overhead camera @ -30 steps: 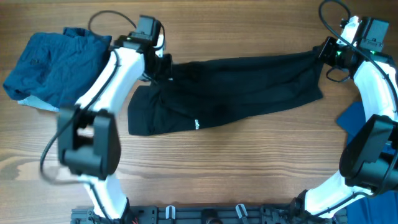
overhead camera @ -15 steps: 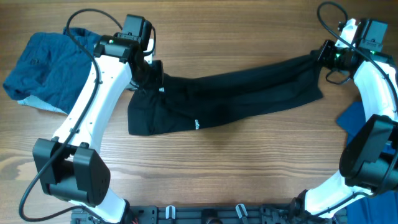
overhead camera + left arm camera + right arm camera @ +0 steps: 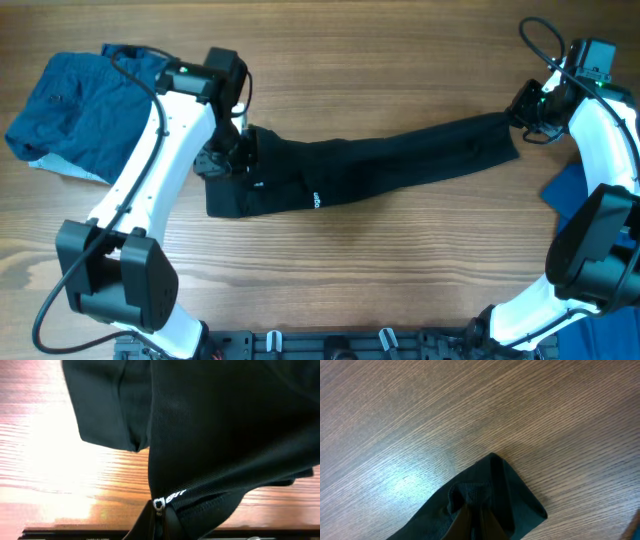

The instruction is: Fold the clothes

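A black garment (image 3: 380, 165) with a small white logo lies stretched across the table's middle, folded lengthwise. My left gripper (image 3: 240, 150) is shut on its left end, and the left wrist view shows the fingers (image 3: 160, 520) pinching black cloth (image 3: 225, 435) by the logo. My right gripper (image 3: 525, 100) is shut on the garment's right end, and the right wrist view shows the fingers (image 3: 477, 522) pinching a bunched corner of black cloth (image 3: 510, 495). A crumpled blue garment (image 3: 85, 110) lies at the far left.
More blue cloth (image 3: 575, 190) lies at the right edge beside my right arm. Cables run off both wrists near the table's far side. The table is bare wood (image 3: 400, 270) in front of the black garment.
My left gripper has moved toward the front, drawing the garment's far left edge down over its near part. The right gripper has drifted slightly forward, still holding its end.
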You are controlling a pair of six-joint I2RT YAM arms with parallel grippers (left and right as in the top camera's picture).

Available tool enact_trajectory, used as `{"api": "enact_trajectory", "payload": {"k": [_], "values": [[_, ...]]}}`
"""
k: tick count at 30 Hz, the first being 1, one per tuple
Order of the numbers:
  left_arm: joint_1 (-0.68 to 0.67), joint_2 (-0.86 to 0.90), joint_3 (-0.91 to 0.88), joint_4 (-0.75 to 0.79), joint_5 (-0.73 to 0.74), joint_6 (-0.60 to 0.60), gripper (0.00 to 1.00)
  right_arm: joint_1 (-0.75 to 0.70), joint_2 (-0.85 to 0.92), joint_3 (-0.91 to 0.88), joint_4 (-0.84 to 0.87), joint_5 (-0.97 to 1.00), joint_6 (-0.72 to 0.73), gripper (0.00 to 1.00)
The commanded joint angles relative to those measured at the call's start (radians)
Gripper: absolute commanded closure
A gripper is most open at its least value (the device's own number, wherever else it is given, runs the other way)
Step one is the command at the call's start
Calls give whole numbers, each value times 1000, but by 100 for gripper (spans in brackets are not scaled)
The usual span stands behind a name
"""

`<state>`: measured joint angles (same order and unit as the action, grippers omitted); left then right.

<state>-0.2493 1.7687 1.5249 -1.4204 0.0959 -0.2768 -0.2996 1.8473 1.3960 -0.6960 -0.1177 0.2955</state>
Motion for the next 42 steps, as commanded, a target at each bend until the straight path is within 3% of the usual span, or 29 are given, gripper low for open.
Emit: {"api": "enact_trajectory", "payload": {"k": [1,2,4,5,7,10,12,16,21,25,31,35,39,40,42], "values": [[-18,-8,-97,36,4,-21,96,-1,-22,12,0,44,21,95],[-18,-8,-116,55,4,-24,94,-1,-22,12,0,43,21,95],[-17,-7,-135,87,4,-24,79,-1,-22,12,0,43,21,95],[-16,-7,-135,98,4,-24,76,-1,-22,12,0,43,21,90],[-16,-7,-135,131,3,-23,59,-1,-22,12,-2,43,20,81],[-10,-7,-135,171,-4,-23,45,-1,-22,12,-25,44,21,66],[-4,-7,-135,184,-4,-24,44,-1,-22,12,-43,47,21,62],[14,-7,-135,188,-3,-24,39,-1,-22,10,-72,121,21,37],[19,-7,-135,199,-3,-24,35,-1,-18,3,-28,94,-57,41],[19,-7,-135,210,-1,-24,34,-1,-18,3,56,-92,-166,34],[19,-7,-135,251,53,-23,23,-1,26,3,93,-124,-150,24],[18,-7,-135,269,53,-24,19,-1,89,3,79,-127,-109,27],[18,-7,-135,270,53,-23,19,-1,126,3,55,-120,-72,40],[18,-7,-135,270,53,-23,19,-1,127,3,54,-119,-53,44],[18,-7,-135,277,53,-23,18,-1,128,3,58,-119,-52,67]]}}
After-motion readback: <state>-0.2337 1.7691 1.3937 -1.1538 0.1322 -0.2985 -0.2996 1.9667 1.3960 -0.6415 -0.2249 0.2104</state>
